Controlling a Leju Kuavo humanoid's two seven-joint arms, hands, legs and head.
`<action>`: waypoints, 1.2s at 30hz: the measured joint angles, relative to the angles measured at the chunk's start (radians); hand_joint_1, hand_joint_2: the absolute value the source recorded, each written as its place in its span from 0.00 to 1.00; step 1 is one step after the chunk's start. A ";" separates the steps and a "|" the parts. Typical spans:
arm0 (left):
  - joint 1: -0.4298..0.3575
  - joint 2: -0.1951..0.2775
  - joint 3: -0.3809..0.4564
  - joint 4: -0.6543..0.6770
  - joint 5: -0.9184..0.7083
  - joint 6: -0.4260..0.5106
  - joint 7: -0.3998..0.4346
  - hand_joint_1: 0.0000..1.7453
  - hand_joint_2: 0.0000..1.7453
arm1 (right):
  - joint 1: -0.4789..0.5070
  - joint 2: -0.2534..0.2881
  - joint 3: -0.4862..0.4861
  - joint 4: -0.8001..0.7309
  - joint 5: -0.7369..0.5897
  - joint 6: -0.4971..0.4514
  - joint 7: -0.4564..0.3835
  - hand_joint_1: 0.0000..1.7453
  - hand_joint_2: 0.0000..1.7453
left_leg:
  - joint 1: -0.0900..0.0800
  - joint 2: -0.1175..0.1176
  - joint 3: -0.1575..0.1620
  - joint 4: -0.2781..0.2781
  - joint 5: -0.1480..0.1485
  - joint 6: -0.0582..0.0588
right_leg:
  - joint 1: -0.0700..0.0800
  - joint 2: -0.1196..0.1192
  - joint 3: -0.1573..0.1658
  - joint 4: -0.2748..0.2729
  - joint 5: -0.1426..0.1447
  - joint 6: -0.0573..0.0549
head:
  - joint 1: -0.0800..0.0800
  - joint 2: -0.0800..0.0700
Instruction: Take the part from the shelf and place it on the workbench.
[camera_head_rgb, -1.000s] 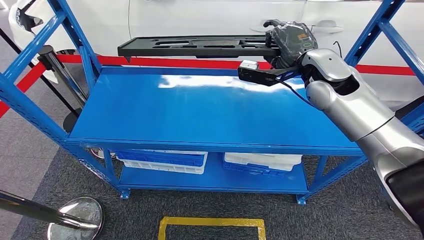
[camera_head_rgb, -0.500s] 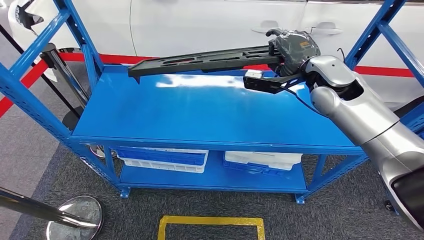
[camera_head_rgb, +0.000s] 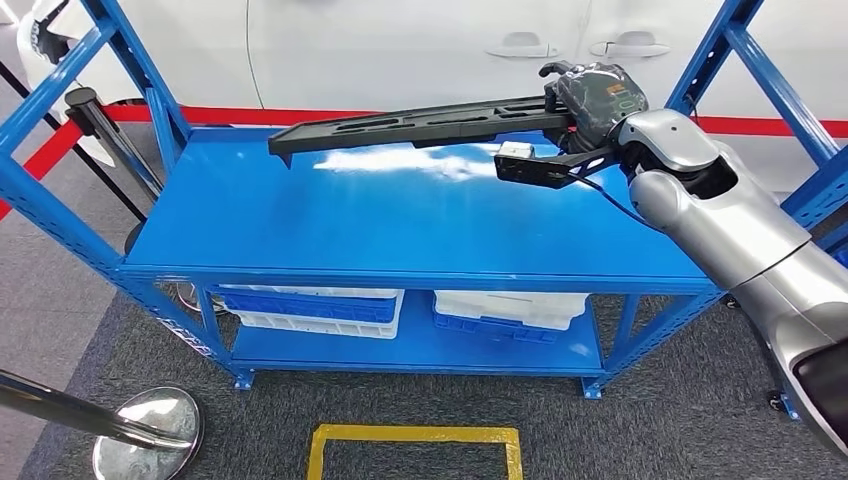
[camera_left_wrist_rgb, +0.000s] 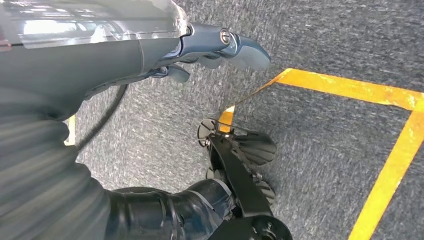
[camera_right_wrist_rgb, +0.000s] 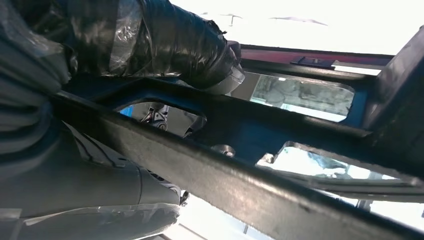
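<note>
At the far left a stanchion post (camera_head_rgb: 100, 125) stands beside the blue shelf (camera_head_rgb: 400, 230). Above the shelf's top deck, the long black part (camera_head_rgb: 420, 122) hangs clear of the surface, slanting down toward its free left end. Its right end sits in the right hand (camera_head_rgb: 590, 92), whose fingers wrap it; the thumb (camera_right_wrist_rgb: 190, 47) presses on its frame. The silver right arm reaches in from the lower right. The left hand (camera_left_wrist_rgb: 150, 55) hangs over grey carpet, fingers extended, holding nothing.
</note>
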 joint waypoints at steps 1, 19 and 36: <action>-0.001 0.000 0.000 0.000 0.000 0.000 0.000 0.00 1.00 | -0.001 0.000 0.001 0.000 0.000 0.000 0.000 1.00 1.00 | -0.002 0.000 0.040 -0.068 0.027 0.007 | 0.002 0.000 -0.004 0.005 0.001 0.000 | 0.000 0.000; -0.004 0.001 -0.001 0.000 0.001 -0.002 -0.004 0.00 1.00 | -0.037 -0.006 0.013 0.002 0.009 0.014 0.011 1.00 1.00 | -0.002 0.003 0.019 -0.233 0.175 0.023 | -0.017 0.003 0.097 0.005 -0.081 0.056 | 0.000 0.000; -0.006 0.003 -0.004 0.000 -0.002 -0.004 -0.013 0.00 1.00 | -0.054 -0.008 0.029 -0.003 0.009 0.024 0.020 1.00 1.00 | -0.007 -0.004 0.168 -0.233 0.034 0.005 | -0.008 -0.010 -0.055 -0.002 0.062 0.033 | 0.000 0.000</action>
